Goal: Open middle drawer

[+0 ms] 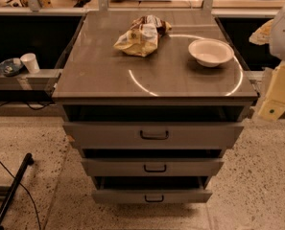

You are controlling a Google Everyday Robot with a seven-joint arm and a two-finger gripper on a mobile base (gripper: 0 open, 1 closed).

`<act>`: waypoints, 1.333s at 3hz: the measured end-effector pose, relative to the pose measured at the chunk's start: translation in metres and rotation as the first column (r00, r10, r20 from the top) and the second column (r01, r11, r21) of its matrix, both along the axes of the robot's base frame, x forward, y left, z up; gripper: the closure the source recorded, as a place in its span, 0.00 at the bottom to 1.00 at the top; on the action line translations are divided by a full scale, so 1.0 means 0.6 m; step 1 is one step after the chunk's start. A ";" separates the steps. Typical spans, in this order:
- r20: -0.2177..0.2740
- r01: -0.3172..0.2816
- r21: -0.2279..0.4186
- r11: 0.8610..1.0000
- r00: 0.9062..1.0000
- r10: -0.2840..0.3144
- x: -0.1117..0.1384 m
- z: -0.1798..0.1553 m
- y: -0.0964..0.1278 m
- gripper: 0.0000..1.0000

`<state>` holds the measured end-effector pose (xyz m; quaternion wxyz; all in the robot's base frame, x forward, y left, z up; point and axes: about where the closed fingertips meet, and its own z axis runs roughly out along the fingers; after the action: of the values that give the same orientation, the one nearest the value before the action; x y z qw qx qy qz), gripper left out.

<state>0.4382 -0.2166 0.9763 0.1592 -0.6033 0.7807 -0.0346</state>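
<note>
A grey metal cabinet point(99, 71) stands in the middle of the camera view with three drawers stacked in its front. The middle drawer point(190, 167) is a wide, shallow grey front with a small black loop handle point(155, 168). It sits pulled out a little, with a dark gap above it. The taller top drawer point(108, 135) and the narrowest bottom drawer point(118, 196) also stick out a little. My gripper point(275, 97) hangs at the right edge of the view, beside the cabinet's top right corner, well above and to the right of the middle drawer's handle, and touches nothing.
A crumpled yellow snack bag point(139, 35) and a white bowl point(210, 51) lie on the cabinet top. A white cup point(30, 62) and a blue object point(7, 67) sit on a ledge at left. A black pole point(12, 190) and a cable lie on the speckled floor at lower left.
</note>
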 end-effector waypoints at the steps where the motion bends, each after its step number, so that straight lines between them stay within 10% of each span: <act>1: 0.000 0.000 0.000 1.000 1.000 0.000 0.000 0.000 0.000 0.00; 4: 0.070 -0.098 0.073 0.992 0.993 0.093 -0.034 -0.202 -0.044 0.00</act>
<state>0.4177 -0.2429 0.8552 0.2093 -0.6321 0.7459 -0.0172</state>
